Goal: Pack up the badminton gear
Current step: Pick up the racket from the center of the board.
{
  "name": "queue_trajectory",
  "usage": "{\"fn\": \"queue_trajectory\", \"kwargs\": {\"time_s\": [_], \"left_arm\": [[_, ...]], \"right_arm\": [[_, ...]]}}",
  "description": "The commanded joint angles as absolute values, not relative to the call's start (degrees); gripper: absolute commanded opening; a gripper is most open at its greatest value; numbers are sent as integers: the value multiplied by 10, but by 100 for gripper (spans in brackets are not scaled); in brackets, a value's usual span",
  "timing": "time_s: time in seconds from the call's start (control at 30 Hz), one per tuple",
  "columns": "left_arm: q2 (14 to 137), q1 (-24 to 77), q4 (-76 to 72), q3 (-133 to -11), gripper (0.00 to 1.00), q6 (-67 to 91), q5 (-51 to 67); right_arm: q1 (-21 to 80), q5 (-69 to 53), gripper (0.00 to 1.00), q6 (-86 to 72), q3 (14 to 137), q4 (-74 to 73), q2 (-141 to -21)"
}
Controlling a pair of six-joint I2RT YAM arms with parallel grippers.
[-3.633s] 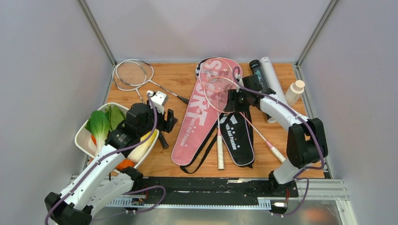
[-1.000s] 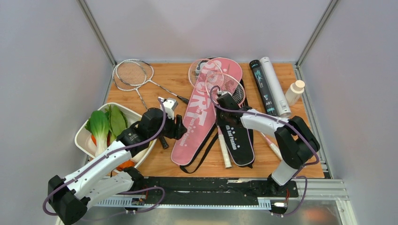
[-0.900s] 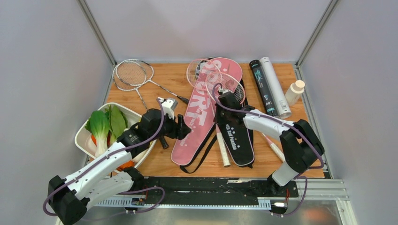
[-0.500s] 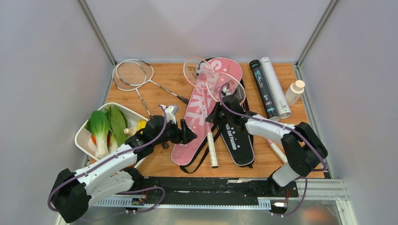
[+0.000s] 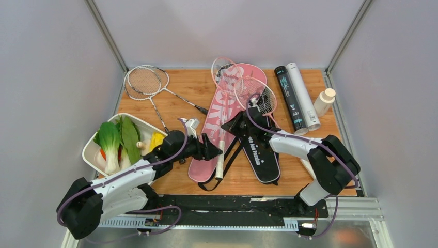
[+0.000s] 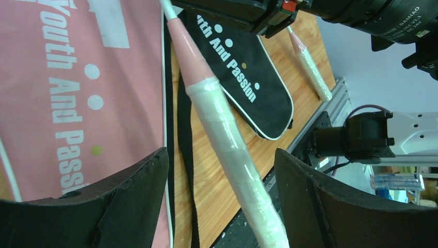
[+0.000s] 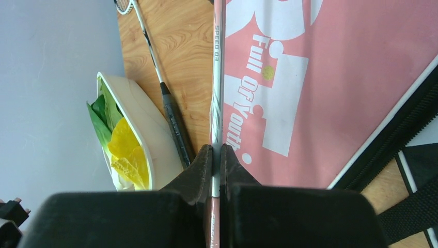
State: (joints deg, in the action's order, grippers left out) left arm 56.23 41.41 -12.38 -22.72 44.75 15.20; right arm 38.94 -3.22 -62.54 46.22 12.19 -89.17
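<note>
Looking down from above: a warm wooden surface (image 5: 175,98) boxed in by plain grey walls (image 5: 227,31). The pink bag (image 5: 210,126) and black bag (image 5: 262,155) lie in the middle, with a pink racket (image 5: 219,169) running along the pink one. The silver rackets (image 5: 144,80) sit far left, the two tubes (image 5: 289,98) far right and the veg tray (image 5: 89,150) near left.

Left wrist cam: the left hand (image 6: 219,170) is spread wide, fingers either side of the racket's white grip, not touching it.

Right wrist cam: the right hand (image 7: 217,155) is pinched tight on the racket's thin shaft, over the pink bag.
</note>
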Motion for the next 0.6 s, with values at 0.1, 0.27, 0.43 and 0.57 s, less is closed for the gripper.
{"fn": "queue_trajectory", "kwargs": {"time_s": [0.1,0.27,0.43,0.57], "left_arm": [[593,420,-99,-273,81,405,176],[624,420,-96,-268,78,405,185],[644,420,-111,-268,66,412,196],[623,420,-81,-279,47,409,183]], "right_arm": [[395,0,0,-635,517,153,-910],[394,-13,0,-648,523,145,-907],[397,-45,0,-664,516,167,-907],[395,-72,3,-651,493,212,-906]]}}
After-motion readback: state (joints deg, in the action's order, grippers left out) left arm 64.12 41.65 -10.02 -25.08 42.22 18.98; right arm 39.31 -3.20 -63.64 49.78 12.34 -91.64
